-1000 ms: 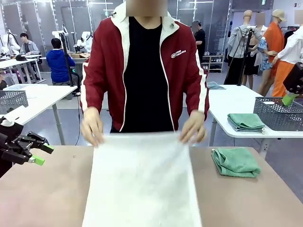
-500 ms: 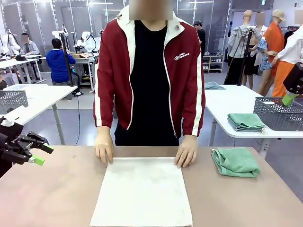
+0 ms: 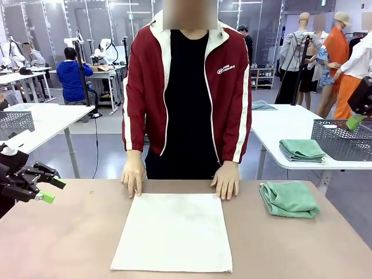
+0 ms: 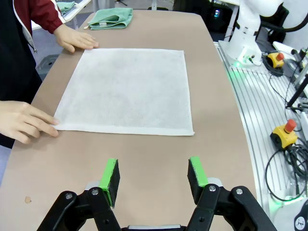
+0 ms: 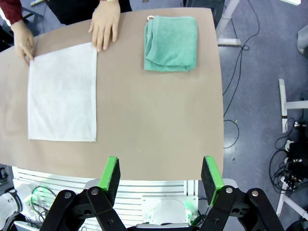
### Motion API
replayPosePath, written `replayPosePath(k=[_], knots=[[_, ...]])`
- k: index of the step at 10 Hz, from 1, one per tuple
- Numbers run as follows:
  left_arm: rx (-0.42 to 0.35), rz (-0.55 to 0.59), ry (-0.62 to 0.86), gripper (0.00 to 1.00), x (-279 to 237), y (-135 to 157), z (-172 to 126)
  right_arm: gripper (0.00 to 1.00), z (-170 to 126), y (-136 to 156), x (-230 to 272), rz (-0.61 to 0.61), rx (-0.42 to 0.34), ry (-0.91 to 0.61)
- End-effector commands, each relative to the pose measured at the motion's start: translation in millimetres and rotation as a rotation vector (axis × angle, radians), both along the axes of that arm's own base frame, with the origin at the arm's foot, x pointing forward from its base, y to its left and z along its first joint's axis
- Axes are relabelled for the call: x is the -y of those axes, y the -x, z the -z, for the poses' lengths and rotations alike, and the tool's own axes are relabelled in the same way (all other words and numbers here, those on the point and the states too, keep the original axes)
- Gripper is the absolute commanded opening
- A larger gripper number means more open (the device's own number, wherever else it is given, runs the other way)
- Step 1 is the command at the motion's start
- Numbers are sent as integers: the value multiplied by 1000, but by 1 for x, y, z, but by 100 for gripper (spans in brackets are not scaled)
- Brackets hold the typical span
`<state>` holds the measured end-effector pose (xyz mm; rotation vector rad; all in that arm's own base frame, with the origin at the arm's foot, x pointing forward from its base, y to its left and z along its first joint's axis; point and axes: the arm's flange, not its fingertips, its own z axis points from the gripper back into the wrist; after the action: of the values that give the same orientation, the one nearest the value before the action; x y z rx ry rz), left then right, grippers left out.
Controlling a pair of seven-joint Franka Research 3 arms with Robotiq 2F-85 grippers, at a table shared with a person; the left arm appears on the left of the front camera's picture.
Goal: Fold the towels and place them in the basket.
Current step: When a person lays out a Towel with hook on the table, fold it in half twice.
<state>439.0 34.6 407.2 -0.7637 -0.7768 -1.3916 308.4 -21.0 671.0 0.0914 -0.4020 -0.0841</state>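
A cream-white towel (image 3: 174,232) lies flat in the middle of the brown table (image 3: 70,244); it appears again in the left wrist view (image 4: 125,89) and from above in the right wrist view (image 5: 62,94). The person's hands (image 3: 133,174) press its two far corners. A sea-green towel (image 3: 289,199) (image 5: 171,42) (image 4: 111,18) lies folded at the table's far right. My left gripper (image 3: 53,190) (image 4: 154,175) hovers open at the left edge, empty. High above the table's near edge, my right gripper (image 5: 161,175) (image 3: 356,119) hangs open and empty. The basket is on the neighbouring table at the right.
Grey mesh crates stand on neighbouring tables at the right (image 3: 343,139) and left (image 3: 14,123). An arm base (image 4: 248,33), cables and a yellow stop button (image 4: 284,134) sit beside the table. Bare tabletop lies on both sides of the white towel.
The person has laid the white towel down, drawn it away from me and smoothed it flat; the hands now rest on its far corners. Neither gripper has moved.
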Motion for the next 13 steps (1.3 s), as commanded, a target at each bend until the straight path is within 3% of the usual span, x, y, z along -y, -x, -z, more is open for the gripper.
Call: replayPosePath(k=[1, 5, 7, 9, 11, 13], knots=[[3, -3, 15, 73, 0, 2, -3, 85, -1, -3, -3, 27, 0, -6], [0, 0, 0, 73, 0, 0, 0, 85, 0, 0, 0, 0, 0, 0], [78, -7, -155, 73, 21, 6, -52, 85, -10, -16, -25, -191, 15, 121], [64, 6, -339, 73, 60, 13, -97, 85, -6, -37, -68, -380, -1, 250], [26, -12, -541, 73, 121, 19, -126, 85, 26, -60, -130, -676, -35, 370], [-7, -15, -696, 73, 178, 21, -128, 85, 74, -75, -178, -934, -85, 415]])
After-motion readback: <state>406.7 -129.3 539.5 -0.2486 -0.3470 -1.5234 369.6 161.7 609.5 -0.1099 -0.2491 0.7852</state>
